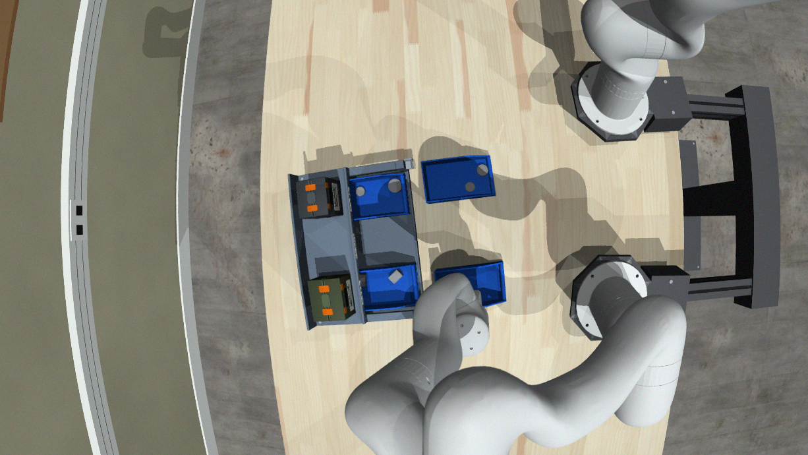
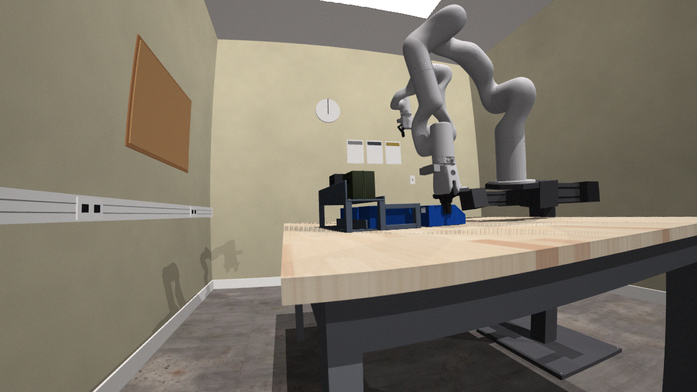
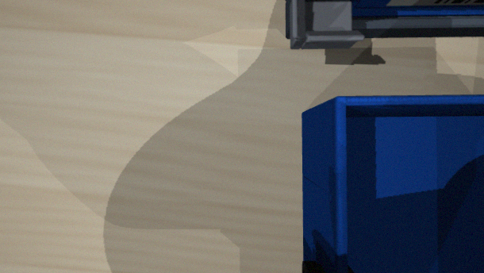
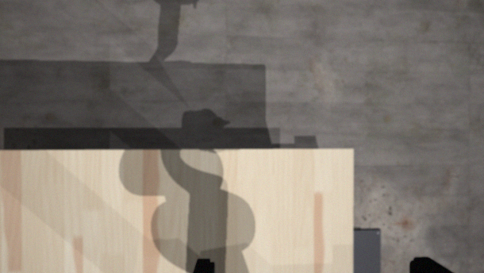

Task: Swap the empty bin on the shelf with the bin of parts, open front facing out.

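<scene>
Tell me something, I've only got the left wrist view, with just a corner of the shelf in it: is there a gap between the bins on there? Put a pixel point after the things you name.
Observer: Yes, there's a bin-wide gap between the shelf bin with the square part (image 1: pixel 378 295) (image 2: pixel 397 214) (image 3: pixel 436 12) and the shelf bin with two round parts (image 1: pixel 375 206).
Operator: And where's the loaded bin I have to put in?
Observer: The loaded bin (image 1: pixel 449 182) is on the table (image 1: pixel 339 84) (image 2: pixel 487 243) (image 3: pixel 79 159) (image 4: pixel 278 178), just in front of the shelf bin with two round parts.
Operator: What's the other gripper doing?
Observer: The right gripper (image 2: pixel 402 131) (image 4: pixel 311 263) is open, high above the tabletop.
</scene>
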`<state>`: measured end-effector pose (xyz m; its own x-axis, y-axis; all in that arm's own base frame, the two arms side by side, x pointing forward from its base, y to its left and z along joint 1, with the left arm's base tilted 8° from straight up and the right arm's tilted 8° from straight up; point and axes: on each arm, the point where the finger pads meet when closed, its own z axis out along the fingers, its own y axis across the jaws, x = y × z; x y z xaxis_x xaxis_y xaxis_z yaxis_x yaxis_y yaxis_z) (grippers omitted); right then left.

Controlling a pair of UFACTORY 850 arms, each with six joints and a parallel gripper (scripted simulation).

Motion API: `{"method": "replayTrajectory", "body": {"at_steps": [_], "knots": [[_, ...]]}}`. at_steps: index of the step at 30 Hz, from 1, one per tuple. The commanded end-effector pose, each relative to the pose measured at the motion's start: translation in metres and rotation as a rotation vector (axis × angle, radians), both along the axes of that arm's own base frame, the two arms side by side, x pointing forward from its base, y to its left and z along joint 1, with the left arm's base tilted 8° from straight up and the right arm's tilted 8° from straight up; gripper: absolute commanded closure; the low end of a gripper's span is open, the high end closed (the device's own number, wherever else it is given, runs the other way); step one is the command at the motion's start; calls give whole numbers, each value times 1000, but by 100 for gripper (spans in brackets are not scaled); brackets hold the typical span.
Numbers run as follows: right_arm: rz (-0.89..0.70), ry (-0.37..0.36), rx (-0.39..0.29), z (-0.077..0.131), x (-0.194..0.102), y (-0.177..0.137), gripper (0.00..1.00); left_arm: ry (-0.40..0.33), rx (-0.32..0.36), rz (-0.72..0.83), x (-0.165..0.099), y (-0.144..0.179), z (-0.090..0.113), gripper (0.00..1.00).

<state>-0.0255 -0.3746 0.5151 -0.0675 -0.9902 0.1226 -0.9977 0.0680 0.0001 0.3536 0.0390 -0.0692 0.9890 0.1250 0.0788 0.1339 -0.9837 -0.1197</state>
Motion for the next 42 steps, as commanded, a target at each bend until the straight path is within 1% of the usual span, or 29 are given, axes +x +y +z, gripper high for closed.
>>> {"method": "replayTrajectory", "body": {"at_steps": [1,12,13,42], "knots": [[0,0,-2,1,0,0,0,-1,0,0,1,0,-1,100],[0,0,-2,1,0,0,0,-1,0,0,1,0,-1,100],[0,0,-2,1,0,0,0,-1,0,0,1,0,-1,73],[0,0,-2,1,0,0,0,-1,0,0,1,0,-1,73]]}}
